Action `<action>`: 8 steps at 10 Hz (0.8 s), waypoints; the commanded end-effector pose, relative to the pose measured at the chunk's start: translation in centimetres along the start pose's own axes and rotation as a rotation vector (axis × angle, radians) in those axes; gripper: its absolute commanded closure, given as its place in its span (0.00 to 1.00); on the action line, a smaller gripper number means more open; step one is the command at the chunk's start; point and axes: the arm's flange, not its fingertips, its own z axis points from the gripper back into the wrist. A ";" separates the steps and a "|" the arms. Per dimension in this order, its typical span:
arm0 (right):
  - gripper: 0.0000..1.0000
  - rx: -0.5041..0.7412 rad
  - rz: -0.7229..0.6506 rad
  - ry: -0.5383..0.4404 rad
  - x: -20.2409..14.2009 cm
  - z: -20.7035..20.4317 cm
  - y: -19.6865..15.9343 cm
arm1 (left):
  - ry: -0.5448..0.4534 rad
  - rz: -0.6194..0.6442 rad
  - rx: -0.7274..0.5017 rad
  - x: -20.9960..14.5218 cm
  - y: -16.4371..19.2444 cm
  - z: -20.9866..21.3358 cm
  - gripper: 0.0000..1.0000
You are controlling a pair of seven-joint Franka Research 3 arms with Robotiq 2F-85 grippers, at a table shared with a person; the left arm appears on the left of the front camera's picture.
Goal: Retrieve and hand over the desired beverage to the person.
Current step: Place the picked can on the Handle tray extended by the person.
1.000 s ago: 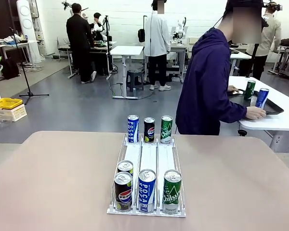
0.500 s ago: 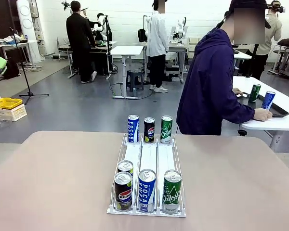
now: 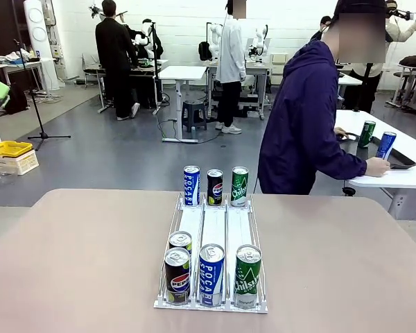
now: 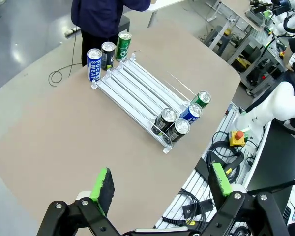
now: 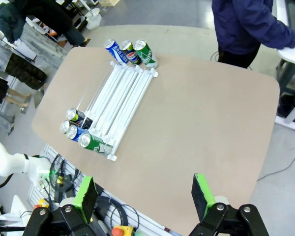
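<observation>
A white three-lane rack (image 3: 213, 225) lies along the middle of the tan table. At its near end stand two Pepsi cans (image 3: 177, 275), a blue Pocari can (image 3: 211, 274) and a green Chilsung can (image 3: 247, 275). At its far end stand a Pocari can (image 3: 191, 185), a Pepsi can (image 3: 215, 186) and a green can (image 3: 240, 186). The person (image 3: 301, 125) in a navy hooded jacket stands past the far right edge, turned to a side table. My left gripper (image 4: 161, 183) and right gripper (image 5: 144, 191) hang open high above the table, both empty and well apart from the rack.
A white side table (image 3: 402, 179) at the right carries a dark tray (image 3: 404, 164) with a green can (image 3: 366, 133) and a blue can (image 3: 385, 144), the person's hand by it. Broad bare tabletop (image 3: 76, 257) lies either side of the rack. Other people stand far behind.
The person has shifted slightly right at the side table, and the tray's two cans have moved a little right. Both grippers stay open.
</observation>
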 end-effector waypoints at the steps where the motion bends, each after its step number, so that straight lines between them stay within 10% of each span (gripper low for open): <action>1: 0.00 -0.009 0.006 0.003 0.2 -0.1 -0.2 | 0.007 -0.001 -0.005 0.2 0.0 0.2 0.00; 8: 0.00 -0.009 0.006 0.003 0.2 -0.1 -0.2 | 0.007 -0.001 -0.005 0.2 0.0 0.2 0.00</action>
